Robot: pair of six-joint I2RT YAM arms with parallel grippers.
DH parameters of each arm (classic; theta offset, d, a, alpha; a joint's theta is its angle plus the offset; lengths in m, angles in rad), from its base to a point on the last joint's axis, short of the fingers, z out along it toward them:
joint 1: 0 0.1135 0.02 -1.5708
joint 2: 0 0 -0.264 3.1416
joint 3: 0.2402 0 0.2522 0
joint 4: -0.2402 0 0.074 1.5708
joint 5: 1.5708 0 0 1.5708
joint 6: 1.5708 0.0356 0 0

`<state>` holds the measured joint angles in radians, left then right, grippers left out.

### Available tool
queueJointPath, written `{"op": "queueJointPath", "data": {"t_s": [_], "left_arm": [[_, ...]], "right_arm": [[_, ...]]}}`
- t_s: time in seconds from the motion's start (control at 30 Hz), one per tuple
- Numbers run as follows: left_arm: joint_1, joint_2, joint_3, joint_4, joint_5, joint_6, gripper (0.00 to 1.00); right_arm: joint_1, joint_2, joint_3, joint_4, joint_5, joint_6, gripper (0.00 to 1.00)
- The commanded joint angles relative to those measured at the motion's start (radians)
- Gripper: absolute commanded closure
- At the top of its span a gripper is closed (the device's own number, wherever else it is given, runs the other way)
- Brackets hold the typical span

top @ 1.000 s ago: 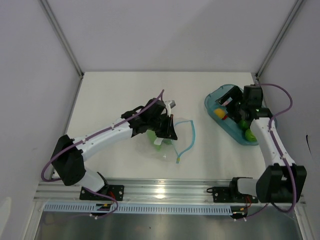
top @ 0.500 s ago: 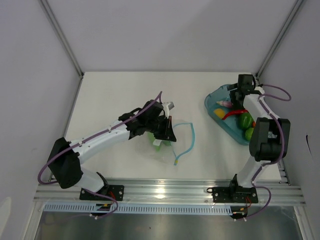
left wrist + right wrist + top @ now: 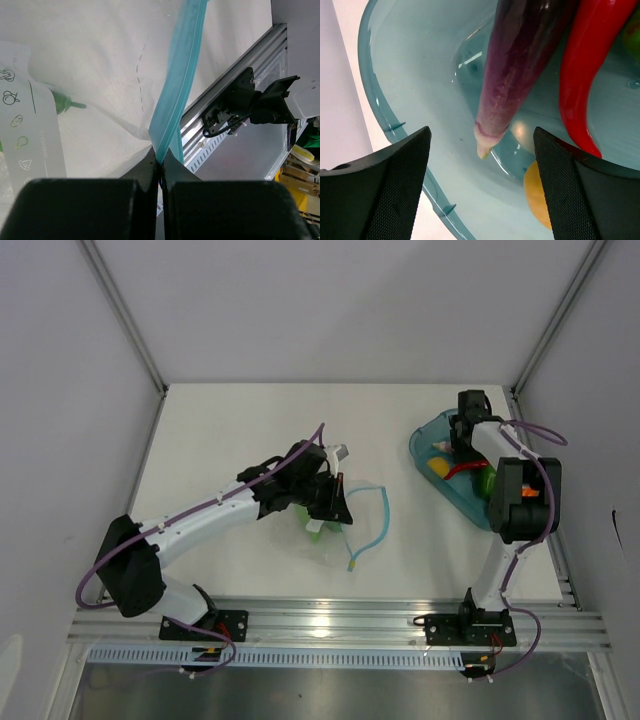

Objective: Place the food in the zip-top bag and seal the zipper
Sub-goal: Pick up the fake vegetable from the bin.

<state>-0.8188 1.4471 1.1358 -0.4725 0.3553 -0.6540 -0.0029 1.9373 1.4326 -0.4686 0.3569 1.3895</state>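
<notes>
Glossy tapered eggplant (image 3: 520, 60) lies in translucent, probably plastic, tray (image 3: 420, 75).

The clear bag (image 3: 335, 543) lies crumpled at centre, its light blue zipper (image 3: 177, 90) looping rightward. Purple eggplant (image 3: 515, 75), red pepper (image 3: 585, 75) and yellow lemon (image 3: 538, 197) lie far right.

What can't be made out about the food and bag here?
Top external: the right arm hides part of the translucent teal oval tray, so its food count is unclear.
Right wrist: purple toy eggplant and red toy pepper run off the top edge; a black finger overlaps a yellow piece.
Left wrist: a white printed card covers part of the inside of the crinkly clear bag.
</notes>
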Motion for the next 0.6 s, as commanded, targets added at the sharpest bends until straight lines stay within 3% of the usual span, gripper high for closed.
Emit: {"op": "queueJointPath", "data": {"t_s": [0.0,0.3,0.43,0.5,0.57], "left_arm": [[-0.002,-0.002,-0.002,0.031,0.03,0.01,0.99],[-0.002,-0.005,-0.004,0.021,0.025,0.013,0.99],[-0.002,-0.01,-0.008,0.012,0.019,0.016,1.0],[-0.002,-0.01,-0.008,0.014,0.017,0.016,0.99],[-0.002,-0.01,-0.005,0.011,0.017,0.016,0.99]], "right_arm": [[-0.002,0.046,0.049,-0.021,0.083,0.052,0.16],[-0.014,0.121,0.078,-0.022,0.088,0.062,0.21],[-0.016,0.15,0.081,-0.008,0.09,0.036,0.41],[-0.016,0.158,0.08,-0.007,0.088,0.017,0.45],[-0.016,0.16,0.077,-0.005,0.082,-0.009,0.57]]}}
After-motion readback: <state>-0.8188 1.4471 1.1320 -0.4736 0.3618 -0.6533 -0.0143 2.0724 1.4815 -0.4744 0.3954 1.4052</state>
